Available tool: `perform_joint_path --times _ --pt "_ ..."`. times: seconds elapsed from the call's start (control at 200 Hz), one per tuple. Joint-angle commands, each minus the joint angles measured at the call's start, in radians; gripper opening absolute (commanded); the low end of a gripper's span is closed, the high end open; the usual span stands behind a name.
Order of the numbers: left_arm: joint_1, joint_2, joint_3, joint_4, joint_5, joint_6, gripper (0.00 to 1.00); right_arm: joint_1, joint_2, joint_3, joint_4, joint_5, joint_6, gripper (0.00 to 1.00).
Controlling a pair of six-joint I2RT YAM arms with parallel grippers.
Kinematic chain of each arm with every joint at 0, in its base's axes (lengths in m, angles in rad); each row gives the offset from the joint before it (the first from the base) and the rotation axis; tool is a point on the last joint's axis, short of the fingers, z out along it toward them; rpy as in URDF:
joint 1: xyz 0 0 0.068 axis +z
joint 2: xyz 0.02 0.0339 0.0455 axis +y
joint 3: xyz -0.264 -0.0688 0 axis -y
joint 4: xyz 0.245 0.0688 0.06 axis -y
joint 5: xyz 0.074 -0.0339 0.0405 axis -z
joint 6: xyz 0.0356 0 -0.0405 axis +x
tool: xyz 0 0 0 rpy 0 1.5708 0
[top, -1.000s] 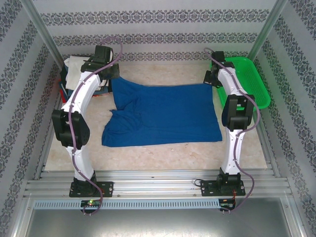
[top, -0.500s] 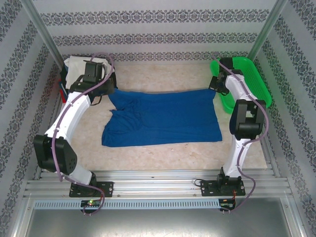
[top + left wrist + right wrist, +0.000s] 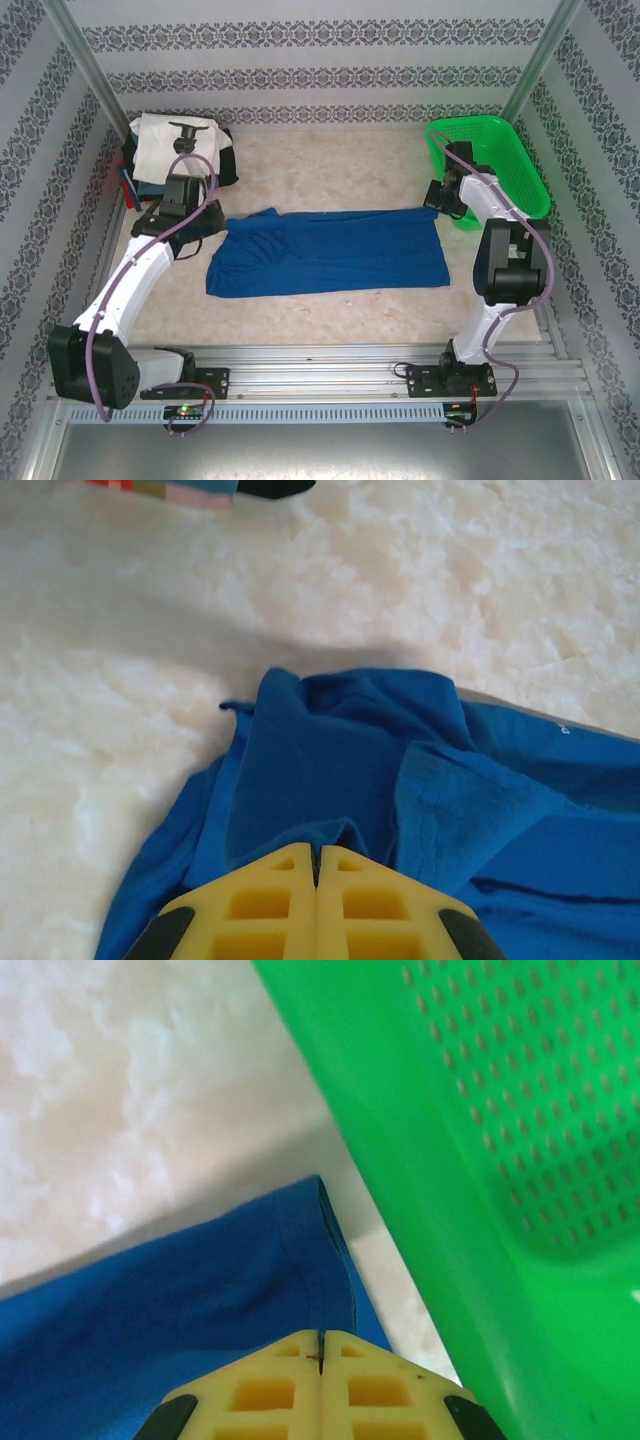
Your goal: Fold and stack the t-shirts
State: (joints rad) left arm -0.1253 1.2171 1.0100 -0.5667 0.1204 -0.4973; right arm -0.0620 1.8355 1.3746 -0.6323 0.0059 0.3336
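We are in the folding step, with the blue t-shirt (image 3: 330,250) lying as a wide, low band across the middle of the bench (image 3: 330,160). Its left end is rumpled and its right end is fairly flat. The left tool (image 3: 317,852) sits at the far left corner of the shirt with its yellow pads pressed together, and a ridge of blue cloth rises right into the seam between them, so we read it as clenched on the shirt. The right tool (image 3: 322,1338) is at the far right corner, just beside the wall of the green basket (image 3: 510,160). Its pads are also pressed tight with the hemmed edge running under them, so we judge it to be gripping that corner, though the pinch itself is hidden. The folded shirts (image 3: 175,140) wait in the far left corner of the bench, well apart from the blue one. In our judgement, the next move is for both tools to carry the held edge evenly toward the near edge. They need to keep the cloth taut between them so the bunched left side smooths out, and to keep the right corner clear of the basket. Then the shirt can be folded smaller and set on the stack.
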Motion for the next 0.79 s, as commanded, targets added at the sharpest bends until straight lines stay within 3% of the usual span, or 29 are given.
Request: perform_joint_path --times 0.0,0.32,0.789 --pt "-0.02 -0.06 -0.068 0.015 -0.005 -0.087 0.0 -0.004 -0.052 -0.06 0.015 0.006 0.006 0.0" --pt "-0.039 -0.132 -0.235 -0.015 -0.076 -0.248 0.0 -0.004 -0.075 -0.127 0.006 0.022 0.015 0.0" --pt "-0.059 -0.073 -0.355 0.075 -0.065 -0.327 0.0 -0.004 -0.086 -0.217 0.029 0.036 0.02 0.0"
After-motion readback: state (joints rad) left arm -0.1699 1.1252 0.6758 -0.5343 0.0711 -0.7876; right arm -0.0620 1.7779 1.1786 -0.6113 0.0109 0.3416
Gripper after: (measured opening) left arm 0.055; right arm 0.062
